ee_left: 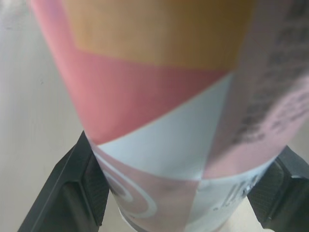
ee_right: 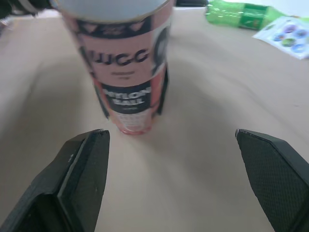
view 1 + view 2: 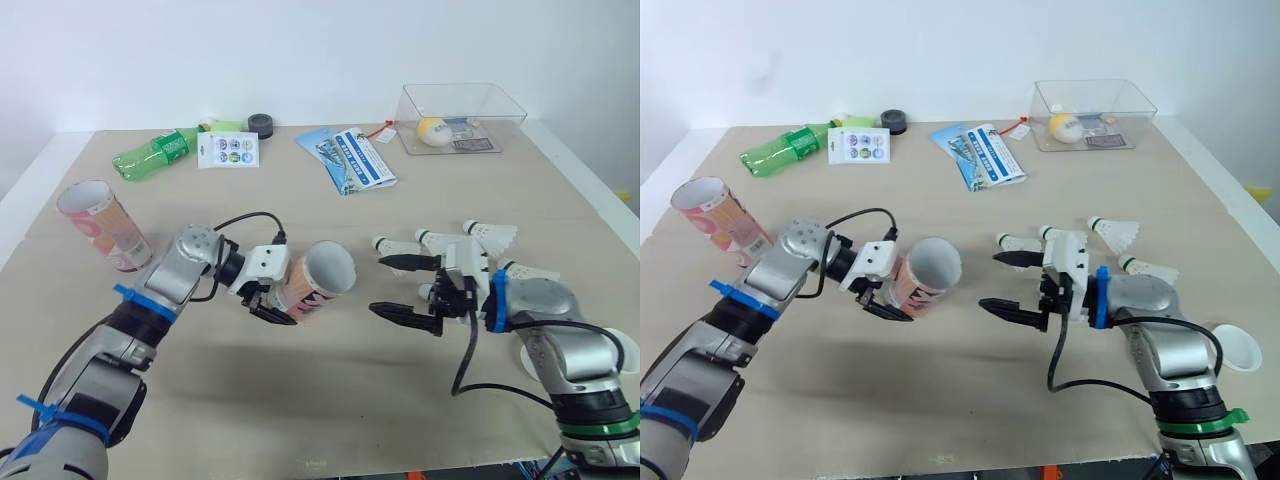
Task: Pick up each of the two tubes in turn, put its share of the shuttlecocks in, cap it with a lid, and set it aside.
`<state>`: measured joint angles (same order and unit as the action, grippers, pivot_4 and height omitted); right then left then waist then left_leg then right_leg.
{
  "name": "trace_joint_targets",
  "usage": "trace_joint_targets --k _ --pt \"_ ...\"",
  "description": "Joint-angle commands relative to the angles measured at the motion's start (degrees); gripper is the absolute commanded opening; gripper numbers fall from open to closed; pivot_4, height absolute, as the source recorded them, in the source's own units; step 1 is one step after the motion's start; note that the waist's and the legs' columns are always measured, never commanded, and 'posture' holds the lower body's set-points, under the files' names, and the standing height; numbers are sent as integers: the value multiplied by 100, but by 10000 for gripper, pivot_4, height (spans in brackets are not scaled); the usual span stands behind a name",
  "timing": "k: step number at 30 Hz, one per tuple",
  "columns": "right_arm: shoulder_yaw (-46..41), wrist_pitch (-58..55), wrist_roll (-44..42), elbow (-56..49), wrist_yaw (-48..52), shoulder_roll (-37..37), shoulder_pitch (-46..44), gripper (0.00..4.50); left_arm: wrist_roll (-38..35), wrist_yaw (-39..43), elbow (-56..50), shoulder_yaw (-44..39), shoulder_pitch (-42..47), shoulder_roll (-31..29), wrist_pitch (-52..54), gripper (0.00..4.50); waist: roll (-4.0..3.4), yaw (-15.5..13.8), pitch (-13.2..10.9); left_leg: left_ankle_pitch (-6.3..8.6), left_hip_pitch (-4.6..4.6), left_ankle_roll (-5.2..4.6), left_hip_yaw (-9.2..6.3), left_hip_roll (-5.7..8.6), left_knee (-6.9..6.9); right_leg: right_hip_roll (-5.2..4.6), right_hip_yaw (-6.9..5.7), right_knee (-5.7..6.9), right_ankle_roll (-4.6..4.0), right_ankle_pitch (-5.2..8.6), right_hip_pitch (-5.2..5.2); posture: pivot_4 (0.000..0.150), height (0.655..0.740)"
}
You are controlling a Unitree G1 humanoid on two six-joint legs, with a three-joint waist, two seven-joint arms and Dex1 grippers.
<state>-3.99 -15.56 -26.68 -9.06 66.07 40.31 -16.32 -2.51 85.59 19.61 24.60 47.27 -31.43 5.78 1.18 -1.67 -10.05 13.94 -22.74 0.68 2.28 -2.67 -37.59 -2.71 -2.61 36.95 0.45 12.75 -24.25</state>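
One tube point(image 3: 322, 278) tilts, gripped by left pincer point(image 3: 280, 298).

Bare table point(image 3: 350, 370) between tube point(image 3: 318, 280) and right pincer point(image 3: 377, 286); shuttlecocks point(image 3: 490, 236) seemingly crowd beyond.

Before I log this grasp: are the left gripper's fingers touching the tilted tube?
Touching. In the left wrist view both fingers of the left gripper press against the tube from either side.
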Motion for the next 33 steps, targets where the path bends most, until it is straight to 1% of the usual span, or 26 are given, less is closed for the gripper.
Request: trace_joint_targets --k 1,4,7,10,13,16,20,24,29,33 --pt "-592 218 -110 146 1 252 63 45000 516 -137 84 392 -150 7 283 33399 0 7 0 0 4 0 2 0 0 0 3 1 0 0 1 1500 7400" --pt "-947 331 -130 396 78 499 140 45000 633 -267 -100 435 -180 44 531 33399 -1 -3 1 -1 11 -1 -3 1 -5 9 12 5 0 -1 13 1500 7400" --pt "-1363 645 6 855 317 968 324 45000 557 -446 -371 338 -193 219 1043 33399 -5 -16 3 -5 26 -8 -13 8 -15 35 55 6 4 -4 37 1500 7400" --pt "-1556 681 -59 1030 613 1278 681 45000 477 -595 -578 257 -254 336 1337 33399 -5 -19 3 -15 28 -23 -25 27 -19 42 86 4 14 -8 52 1500 7400" --pt "-1737 257 -260 1066 766 1519 977 45000 437 -685 -729 204 -334 404 1329 33399 -8 -20 4 -17 37 -26 -43 46 -24 39 96 3 26 -6 71 1500 7400" --pt "-1860 -294 -494 775 834 1667 1340 45000 456 -751 -804 198 -405 414 1369 33399 -12 -25 6 -25 31 -40 -65 78 -29 30 112 3 41 -5 80 1500 7400" --pt "-2093 -1006 -925 179 713 1645 1844 45000 512 -1039 -621 99 -380 540 1419 33399 -12 -30 7 -29 23 -48 -80 103 -38 23 132 3 60 4 92 1500 7400" --pt "-2395 -1503 -1152 -186 645 1680 2354 45000 499 -990 -544 99 -306 566 1325 33399 -12 -38 7 -34 14 -55 -88 117 -57 15 158 2 71 8 99 1500 7400" --pt "-2360 -1570 -1112 -327 368 1444 2575 45000 489 -978 -417 110 -190 664 1223 33399 -9 -21 5 -35 6 -57 -89 134 -81 16 212 1 102 -6 98 1500 7400" --pt "-2326 -1491 -1060 -347 242 1327 2625 45000 470 -927 -409 127 -149 704 1219 33399 -8 -21 5 -44 -9 -73 -91 155 -82 11 230 -1 115 -9 92 1500 7400"
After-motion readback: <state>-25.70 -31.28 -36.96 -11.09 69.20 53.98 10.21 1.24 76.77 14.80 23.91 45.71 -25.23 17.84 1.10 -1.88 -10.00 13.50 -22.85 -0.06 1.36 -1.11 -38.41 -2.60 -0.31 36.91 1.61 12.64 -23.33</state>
